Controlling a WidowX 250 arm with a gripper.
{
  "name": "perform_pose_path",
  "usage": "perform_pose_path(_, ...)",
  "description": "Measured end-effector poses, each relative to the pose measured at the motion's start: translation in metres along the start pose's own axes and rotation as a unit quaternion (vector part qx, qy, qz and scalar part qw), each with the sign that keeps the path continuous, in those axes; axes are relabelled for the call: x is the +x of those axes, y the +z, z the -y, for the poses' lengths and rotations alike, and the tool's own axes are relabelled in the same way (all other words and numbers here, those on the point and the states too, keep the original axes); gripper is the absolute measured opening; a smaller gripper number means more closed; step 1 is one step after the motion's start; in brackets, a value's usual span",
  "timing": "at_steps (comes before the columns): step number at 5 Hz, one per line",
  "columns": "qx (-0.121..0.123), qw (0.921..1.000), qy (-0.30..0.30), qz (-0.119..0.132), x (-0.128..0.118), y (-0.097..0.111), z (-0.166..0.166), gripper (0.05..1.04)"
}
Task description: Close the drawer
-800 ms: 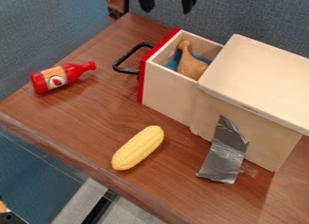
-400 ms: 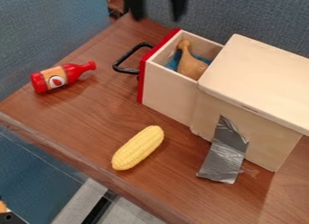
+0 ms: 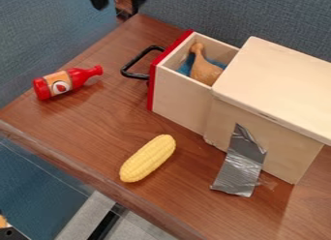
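Drawer [image 3: 181,101] not closed. It sits upper centre of frame, pulled well out of the wooden box [image 3: 284,84] at right. As far as shown, the whole push is left: get to the front side, then drive it toward the lower right until the front meets the box.

Drawer look: pale wood walls, open top, red front panel [image 3: 153,86], black loop handle [image 3: 134,76] pointing left. Inside: brown toy drumstick [image 3: 205,71] on something blue [image 3: 186,67].

Gripper [image 3: 117,3] at the top edge, left of centre, fingers spread wide, nothing between them, off the handle. Judgement: needs to come down to the panel and push square; an off-centre shove could skew the drawer. Red bottle [image 3: 59,84] lies left of the handle, corn [image 3: 147,158] lower centre; neither blocks the drawer's path.
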State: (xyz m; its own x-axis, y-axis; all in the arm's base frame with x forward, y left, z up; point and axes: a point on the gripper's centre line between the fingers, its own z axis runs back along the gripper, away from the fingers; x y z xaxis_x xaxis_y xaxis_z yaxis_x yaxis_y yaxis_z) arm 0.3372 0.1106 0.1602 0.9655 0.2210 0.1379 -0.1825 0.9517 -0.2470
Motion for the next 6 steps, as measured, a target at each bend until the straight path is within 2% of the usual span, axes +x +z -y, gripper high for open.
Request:
perform_pose_path(1, 0.001, 0.9993, -0.027, -0.027, 0.006, -0.007, -0.027, 1.001)
perform_pose_path(2, 0.024, 0.9957, -0.076, -0.047, 0.013, -0.019, -0.040, 1.001)
perform_pose_path(3, 0.054, 0.9913, -0.110, -0.048, 0.017, -0.030, -0.040, 1.001)
perform_pose_path(4, 0.062, 0.9881, -0.124, -0.066, 0.017, -0.057, -0.051, 1.001)
perform_pose_path(5, 0.075, 0.9876, -0.117, -0.074, 0.017, -0.078, -0.061, 1.001)
perform_pose_path(6, 0.072, 0.9886, -0.107, -0.078, 0.017, -0.091, -0.065, 1.001)
